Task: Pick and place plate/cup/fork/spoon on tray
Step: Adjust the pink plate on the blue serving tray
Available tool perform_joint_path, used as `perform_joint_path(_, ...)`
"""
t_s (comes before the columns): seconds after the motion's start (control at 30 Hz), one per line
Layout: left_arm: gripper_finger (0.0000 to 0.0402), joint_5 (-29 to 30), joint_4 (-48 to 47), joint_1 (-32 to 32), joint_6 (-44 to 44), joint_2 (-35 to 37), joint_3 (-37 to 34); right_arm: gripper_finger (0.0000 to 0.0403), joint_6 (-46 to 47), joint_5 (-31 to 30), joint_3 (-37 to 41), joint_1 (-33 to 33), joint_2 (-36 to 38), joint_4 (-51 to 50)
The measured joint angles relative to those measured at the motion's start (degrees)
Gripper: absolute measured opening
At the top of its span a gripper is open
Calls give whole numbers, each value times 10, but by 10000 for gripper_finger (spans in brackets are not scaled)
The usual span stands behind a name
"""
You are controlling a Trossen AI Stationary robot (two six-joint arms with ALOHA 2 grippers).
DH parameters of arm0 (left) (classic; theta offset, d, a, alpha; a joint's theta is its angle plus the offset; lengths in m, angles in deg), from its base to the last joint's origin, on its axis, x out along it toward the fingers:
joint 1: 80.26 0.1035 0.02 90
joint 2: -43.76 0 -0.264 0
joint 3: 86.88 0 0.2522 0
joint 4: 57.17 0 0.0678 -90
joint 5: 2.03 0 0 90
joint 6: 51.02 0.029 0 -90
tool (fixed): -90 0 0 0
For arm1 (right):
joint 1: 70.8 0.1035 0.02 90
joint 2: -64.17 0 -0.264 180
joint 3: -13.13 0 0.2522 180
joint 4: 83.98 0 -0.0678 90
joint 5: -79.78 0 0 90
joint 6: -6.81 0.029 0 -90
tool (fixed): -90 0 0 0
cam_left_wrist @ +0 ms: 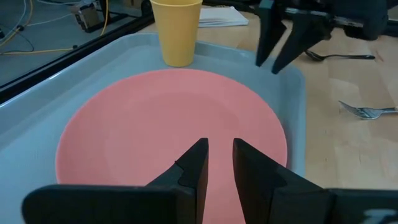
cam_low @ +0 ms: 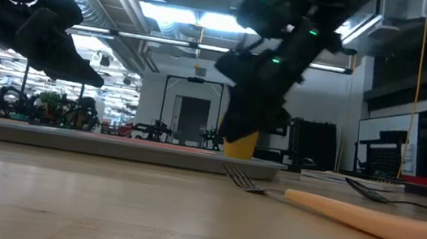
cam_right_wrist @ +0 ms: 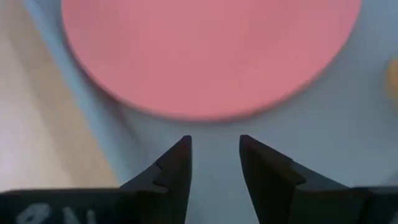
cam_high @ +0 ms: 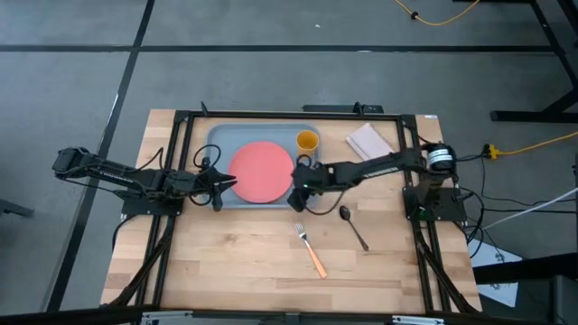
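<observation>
The salmon-red plate lies flat in the grey-blue tray, and the yellow-orange cup stands upright in the tray's far right corner. The orange-handled fork and the dark spoon lie on the wooden table in front of the tray. My left gripper hovers over the plate's left edge, its fingers a little apart and empty. My right gripper hangs over the tray's right part beside the plate, open and empty.
A white folded napkin lies on the table right of the tray. A dark metal frame runs around the work area. There is bare wood toward the near edge. In the left wrist view, the right gripper stands by the tray's rim.
</observation>
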Motion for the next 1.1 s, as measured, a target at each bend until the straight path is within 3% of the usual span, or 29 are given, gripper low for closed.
perform_joint_path(0.17, 66, 0, 0, 0, 0, 0, 0, 138, -108, -53, -139, -25, -60, -123)
perform_joint_path(0.27, 66, 0, 0, 0, 0, 0, 0, 138, -124, -14, -189, -51, -89, -183)
perform_joint_path(0.37, 66, 0, 0, 0, 0, 0, 0, 138, -120, 22, -192, -64, -109, -228)
perform_joint_path(0.57, 66, 0, 0, 0, 0, 0, 0, 138, -123, 21, -193, -53, -106, -273)
perform_joint_path(1.1, 66, 0, 0, 0, 0, 0, 0, 138, -163, 61, -192, -57, -130, -203)
